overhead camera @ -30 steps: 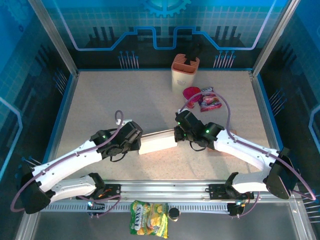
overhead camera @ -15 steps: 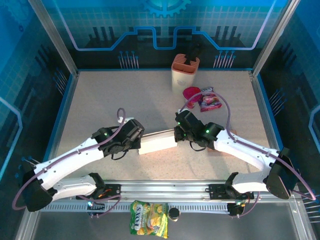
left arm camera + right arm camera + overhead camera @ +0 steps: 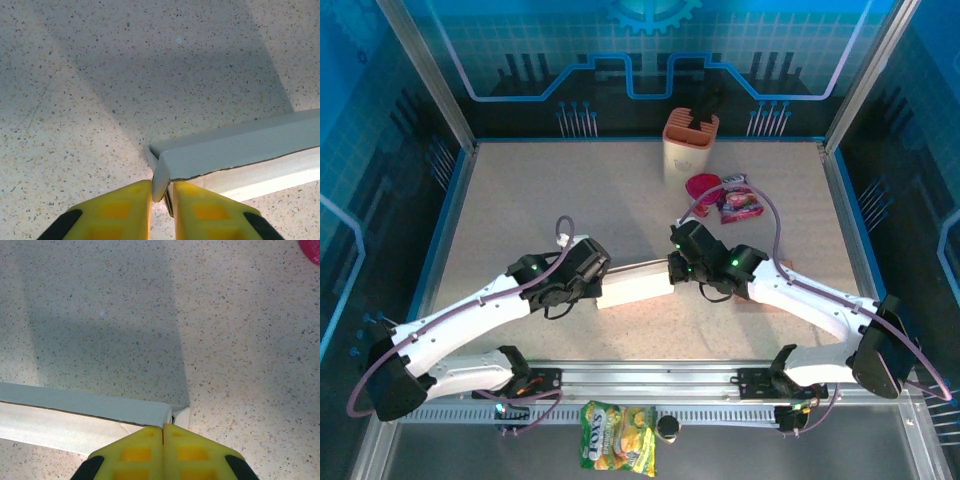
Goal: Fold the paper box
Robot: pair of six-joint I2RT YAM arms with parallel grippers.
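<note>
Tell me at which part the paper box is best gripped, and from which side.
Grip the thin flaps at its short ends, each from outside along its length. The paper box lies long and low on the table; an upright end flap suits a narrow pinch. The left end effector pinches the left flap so; the right end effector looks shut at the right corner.

The paper box lies on the tabletop, a little toward 6 o'clock of centre. The left tool meets its 9 o'clock end, the right tool its 3 o'clock end. At 12 o'clock, by the far edge, stands a holder. A round lid lies just at the holder's 6 o'clock, and a packet touches the lid's 3 o'clock side. Off the tabletop at 6 o'clock lies a snack bag.
</note>
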